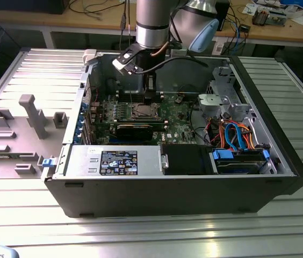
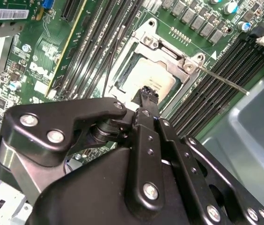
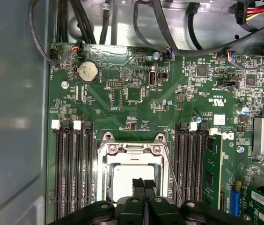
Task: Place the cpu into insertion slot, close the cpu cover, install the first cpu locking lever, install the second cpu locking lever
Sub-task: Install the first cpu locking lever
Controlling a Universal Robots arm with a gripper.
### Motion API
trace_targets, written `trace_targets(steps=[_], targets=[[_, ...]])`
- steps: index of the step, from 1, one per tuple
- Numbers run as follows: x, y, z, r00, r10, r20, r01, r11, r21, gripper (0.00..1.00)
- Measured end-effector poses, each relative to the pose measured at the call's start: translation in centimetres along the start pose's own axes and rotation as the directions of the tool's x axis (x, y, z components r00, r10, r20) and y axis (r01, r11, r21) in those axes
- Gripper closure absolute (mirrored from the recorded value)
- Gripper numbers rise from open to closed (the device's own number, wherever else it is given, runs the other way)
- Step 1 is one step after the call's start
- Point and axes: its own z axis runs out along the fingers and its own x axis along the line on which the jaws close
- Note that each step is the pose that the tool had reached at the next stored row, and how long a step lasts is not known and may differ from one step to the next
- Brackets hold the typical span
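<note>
The matte black metal gripper (image 3: 143,183) hangs with its two slim fingers (image 3: 138,185) pressed together. Their tips are just above the small square cpu (image 3: 125,180) with its brushed silver-grey top, which lies flat in the square, dark-edged insertion slot (image 2: 121,80), framed by the thin silver cut-out cpu cover (image 3: 132,151) lying over it. One bare steel lever rod (image 2: 223,80) slants out from a corner of the cover, and two banks of long black memory slots (image 3: 73,173) crowd the slot on either side, leaving open room only above the board. Beyond lie the green motherboard (image 3: 169,101), one round silver coin battery (image 3: 88,71) and the smooth grey case wall (image 3: 15,117).
</note>
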Motion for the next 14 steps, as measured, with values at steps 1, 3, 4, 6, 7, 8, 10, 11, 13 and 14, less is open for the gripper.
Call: trace_targets(steps=[1,3,4,6,7,8,10,11,13,14], targets=[[-0.02,0.0,-0.15,1.0,0.0,0.0001,0.0,1.0,0.0,0.89],[-0.02,0.0,-0.21,1.0,-0.003,-0.0001,0.003,1.0,-0.0005,0.89],[-0.02,0.0,-0.22,0.9999,-0.016,-0.0009,0.016,0.9999,-0.0016,0.89],[-0.02,0.0,-0.22,0.9967,-0.081,-0.0007,0.081,0.9967,-0.0078,0.89],[-0.02,0.0,-0.22,0.9947,-0.103,-0.0004,0.102,0.9947,-0.0098,0.89],[-0.02,0.0,-0.22,0.9919,-0.127,-0.0001,0.127,0.9918,-0.0121,0.89],[-0.03,0.0,-0.23,0.9846,-0.175,-0.0014,0.175,0.9845,-0.0169,0.89],[-0.02,0.0,-0.22,0.983,-0.178,-0.0427,0.178,0.9838,-0.0257,0.89],[-0.05,0.0,-0.22,0.9822,-0.179,-0.0585,0.177,0.9837,-0.0289,0.89],[-0.05,0.0,-0.22,0.9796,-0.191,-0.0607,0.19,0.9813,-0.0307,0.89]])
